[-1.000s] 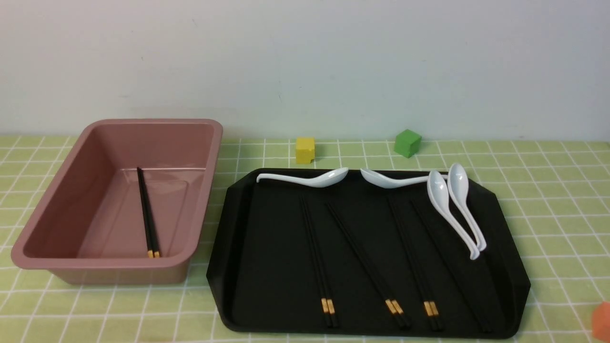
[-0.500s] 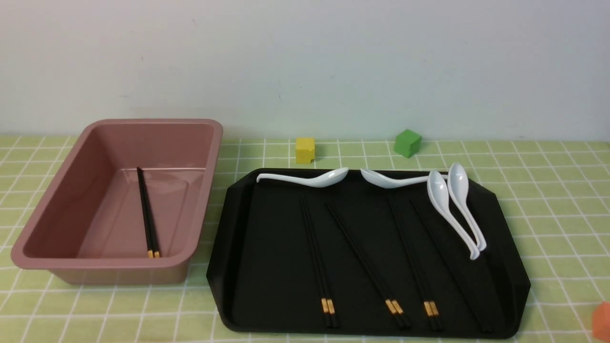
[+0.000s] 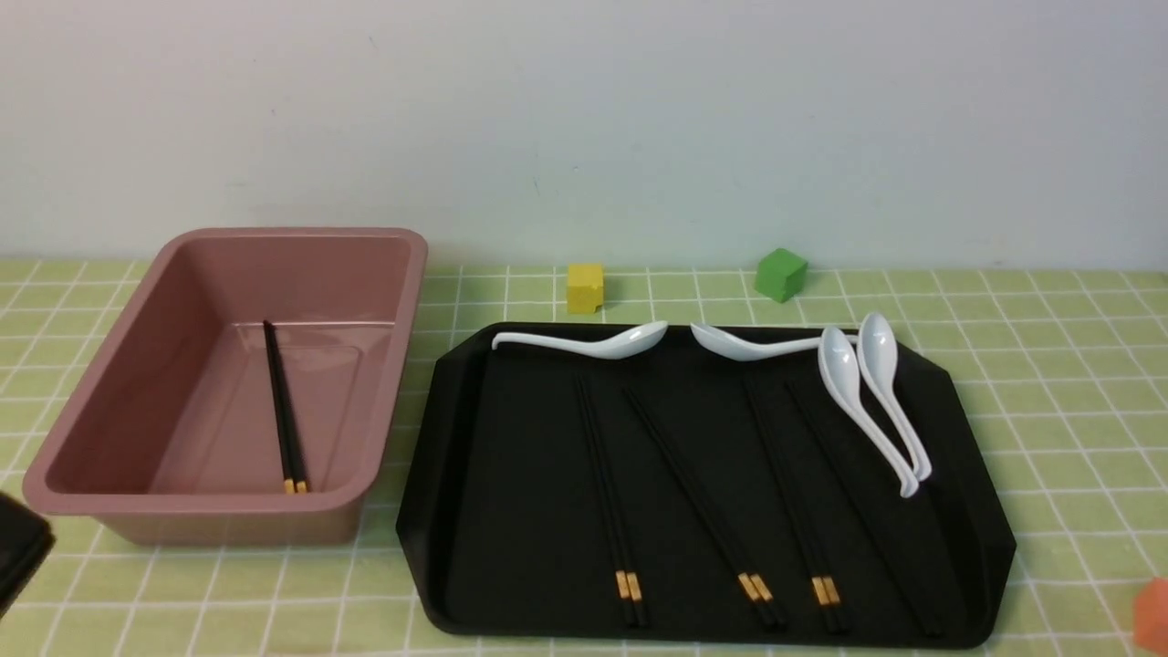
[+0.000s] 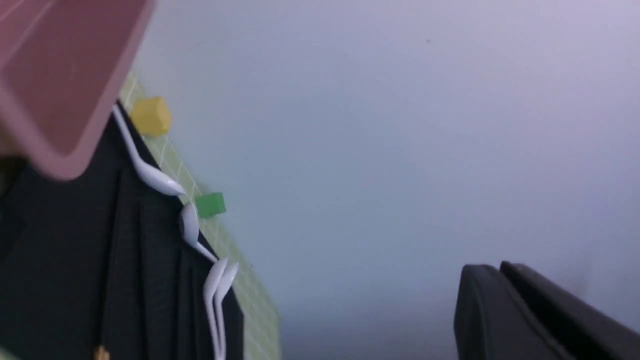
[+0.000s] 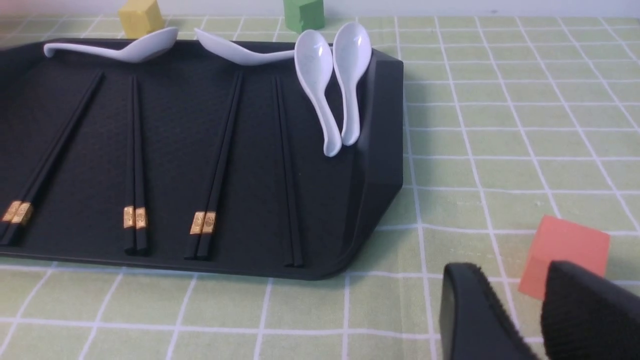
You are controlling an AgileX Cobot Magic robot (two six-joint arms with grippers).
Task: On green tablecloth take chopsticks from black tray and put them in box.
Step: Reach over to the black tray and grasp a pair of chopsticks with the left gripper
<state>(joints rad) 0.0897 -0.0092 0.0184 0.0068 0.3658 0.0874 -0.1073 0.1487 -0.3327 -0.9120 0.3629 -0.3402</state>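
On the green tablecloth point(image 3: 1049, 383) stands the pink box point(image 3: 182, 505), with one pair of black chopsticks point(image 3: 283, 411) lying inside. To its right is the black tray point(image 3: 429, 474), which holds several more chopstick pairs point(image 3: 607, 502) side by side. A dark part of my left arm point(image 3: 18, 552) shows at the lower left edge, in front of the box. My left gripper point(image 4: 500, 267) is shut and empty, held up against the wall. My right gripper point(image 5: 510, 272) is open and empty, low over the cloth off the tray's near right corner point(image 5: 350, 250).
Several white spoons point(image 3: 867, 392) lie along the tray's far and right side. A yellow cube point(image 3: 584, 287) and a green cube point(image 3: 780, 274) sit behind the tray. An orange cube point(image 5: 565, 250) lies on the cloth just beyond my right fingers.
A dark part of my left arm has come into the front view at the lower left edge. Chopsticks, spoons, tray and box have not moved.
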